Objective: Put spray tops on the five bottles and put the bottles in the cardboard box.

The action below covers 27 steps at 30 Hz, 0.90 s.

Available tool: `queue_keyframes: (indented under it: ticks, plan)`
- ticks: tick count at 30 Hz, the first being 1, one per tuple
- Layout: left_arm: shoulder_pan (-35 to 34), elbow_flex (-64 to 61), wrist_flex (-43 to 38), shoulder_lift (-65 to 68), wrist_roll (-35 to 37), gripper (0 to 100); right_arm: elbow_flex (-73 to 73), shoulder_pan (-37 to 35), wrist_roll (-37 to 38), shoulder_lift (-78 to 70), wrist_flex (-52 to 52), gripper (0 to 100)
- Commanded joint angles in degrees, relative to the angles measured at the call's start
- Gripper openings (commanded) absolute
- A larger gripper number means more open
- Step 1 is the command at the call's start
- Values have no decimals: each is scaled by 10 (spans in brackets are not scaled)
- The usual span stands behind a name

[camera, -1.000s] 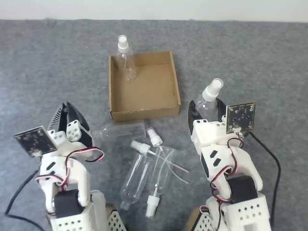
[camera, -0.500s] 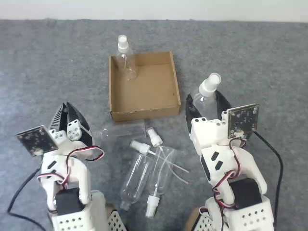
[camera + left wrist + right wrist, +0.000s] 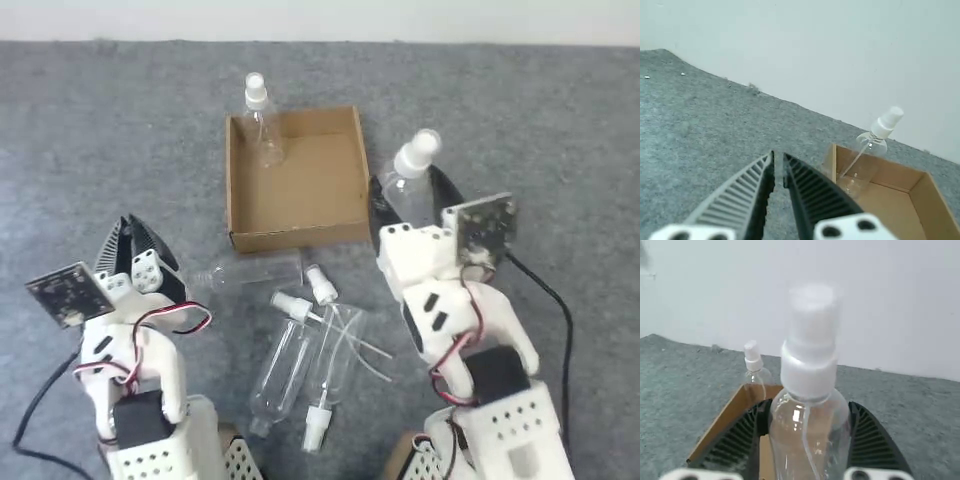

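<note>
My right gripper [image 3: 411,197] is shut on a clear bottle [image 3: 397,188] with a white spray top [image 3: 417,152], held upright just right of the cardboard box [image 3: 300,238]. In the right wrist view this bottle [image 3: 809,410] stands between the black fingers [image 3: 737,440]. A second capped bottle [image 3: 264,128] stands in the box's far left corner. Three bare bottles lie in front of the box, one [image 3: 250,271] near its wall and two [image 3: 285,367] side by side. Loose spray tops [image 3: 322,284] lie among them. My left gripper [image 3: 130,232] is shut and holds nothing, left of the pile.
Grey carpet covers the table, with open room left of and behind the box. The left wrist view shows the capped bottle [image 3: 867,149] in the box [image 3: 920,192] ahead, with a pale wall behind.
My right gripper has carried its capped bottle left and away from me, up beside the box's right wall. The left arm has shifted slightly left.
</note>
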<state>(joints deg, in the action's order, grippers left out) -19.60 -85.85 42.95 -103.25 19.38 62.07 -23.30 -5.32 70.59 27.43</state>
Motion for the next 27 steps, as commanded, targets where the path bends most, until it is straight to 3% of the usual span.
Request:
queue_keyframes:
  ticks: [1,27]
  plan:
    - [-1,5,-18,-11,-1,27,-55,-22,7,-60,-48,114]
    - [-1,4,-18,-11,-1,27,-248,-24,6,-279,-51,114]
